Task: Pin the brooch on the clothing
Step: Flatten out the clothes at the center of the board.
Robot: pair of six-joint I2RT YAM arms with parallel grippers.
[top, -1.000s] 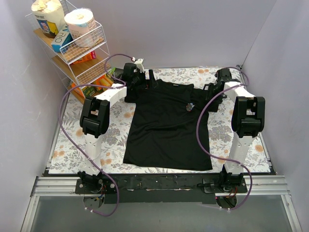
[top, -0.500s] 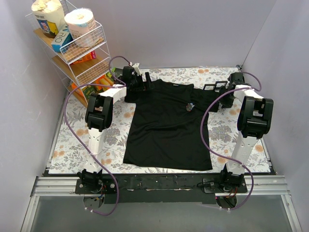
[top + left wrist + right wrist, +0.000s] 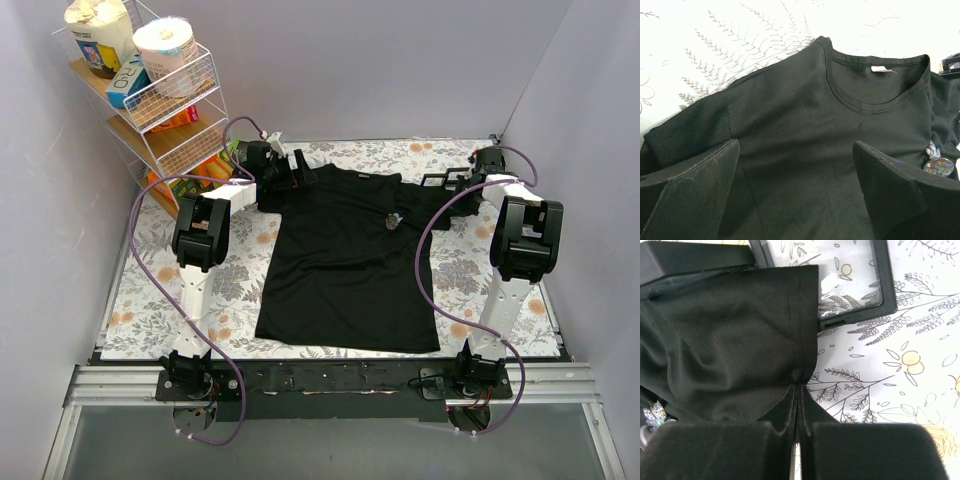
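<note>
Top external view: pale grey-lilac walls are seen closing in a table [image 3: 140, 295] covered with a white cloth printed with grey leaves and orange flowers, with a metal rail along the bottom edge of the frame. At the upper left a white wire rack [image 3: 205, 95] is stood against the wall, loaded with a paper roll [image 3: 165, 42] and a blue box [image 3: 128, 80] on which letters like "RIO" can be made out; other packaging is too small to be read.

A black shirt [image 3: 345, 270] is spread flat in the middle of the cloth, collar toward the top. The left claw [image 3: 300, 172] is held above the shirt's upper left shoulder; in the left wrist view its fingers [image 3: 695, 190] are seen wide apart, with the collar and a small pale label [image 3: 883, 70], its writing illegible, beyond them. The brooch [image 3: 392, 222] is seen lying on the shirt's upper right chest, and at the right edge of the left wrist view [image 3: 938, 165].

At the upper right the right claw [image 3: 437, 186] is shown by its own camera clamped together on the sleeve hem [image 3: 799, 390], beside a black frame box [image 3: 887, 275].
</note>
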